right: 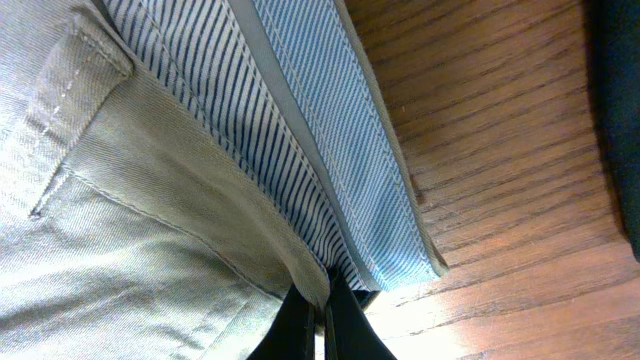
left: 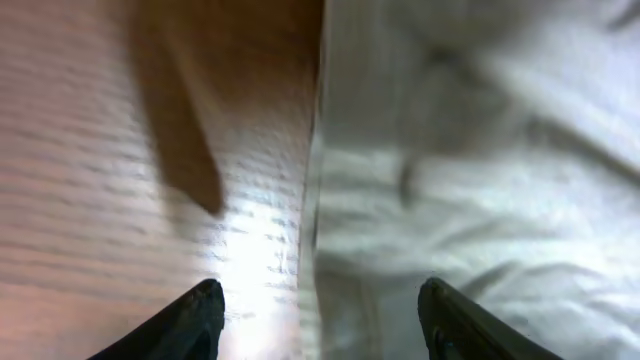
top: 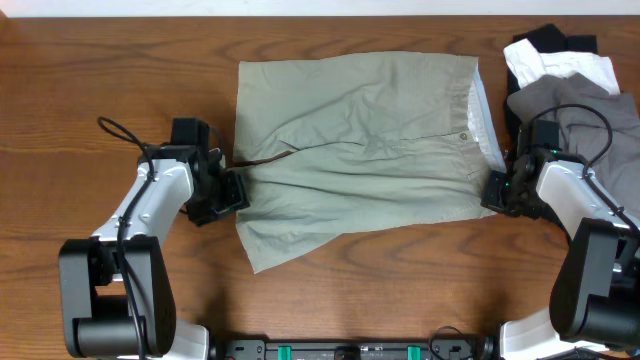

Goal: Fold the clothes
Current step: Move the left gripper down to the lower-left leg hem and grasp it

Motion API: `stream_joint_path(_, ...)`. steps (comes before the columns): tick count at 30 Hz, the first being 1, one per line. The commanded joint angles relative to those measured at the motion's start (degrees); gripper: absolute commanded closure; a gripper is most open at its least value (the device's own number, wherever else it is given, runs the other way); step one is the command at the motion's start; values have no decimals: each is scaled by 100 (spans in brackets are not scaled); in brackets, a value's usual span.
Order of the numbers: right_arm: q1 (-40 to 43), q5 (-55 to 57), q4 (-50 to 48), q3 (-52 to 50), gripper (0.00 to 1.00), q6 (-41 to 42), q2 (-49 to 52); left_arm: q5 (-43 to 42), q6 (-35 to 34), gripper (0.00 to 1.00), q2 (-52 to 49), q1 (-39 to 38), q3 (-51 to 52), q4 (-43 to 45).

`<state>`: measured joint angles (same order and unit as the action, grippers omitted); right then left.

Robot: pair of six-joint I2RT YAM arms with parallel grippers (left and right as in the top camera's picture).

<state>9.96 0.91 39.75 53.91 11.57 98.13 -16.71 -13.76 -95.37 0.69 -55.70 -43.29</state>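
The clothes, a pair of light khaki-green shorts (top: 365,150), lie spread flat in the middle of the table, with the waistband and button (top: 463,137) to the right and the leg hems to the left. My left gripper (top: 232,190) stands open at the left hem. In the left wrist view its fingers (left: 205,310) straddle the cloth edge (left: 330,250), one over bare wood and one over fabric. My right gripper (top: 497,190) is shut on the waistband's lower corner. In the right wrist view its jaws (right: 323,300) pinch the khaki edge beside the striped blue inner lining (right: 300,110).
A darker slate-grey garment (top: 580,105) lies at the right edge under my right arm. Black and white garments (top: 555,55) are piled behind it at the back right. The wooden table (top: 100,70) surrounds the shorts.
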Motion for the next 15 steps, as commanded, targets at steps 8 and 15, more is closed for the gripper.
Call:
stream_joint_path(8,48,208,-7,-42,99,103,46,-656,317,40,684,15,-68,-636)
stream_joint_path(15,48,208,-31,-39,98,103,46,-636,201,40,1379,9,179,-1062)
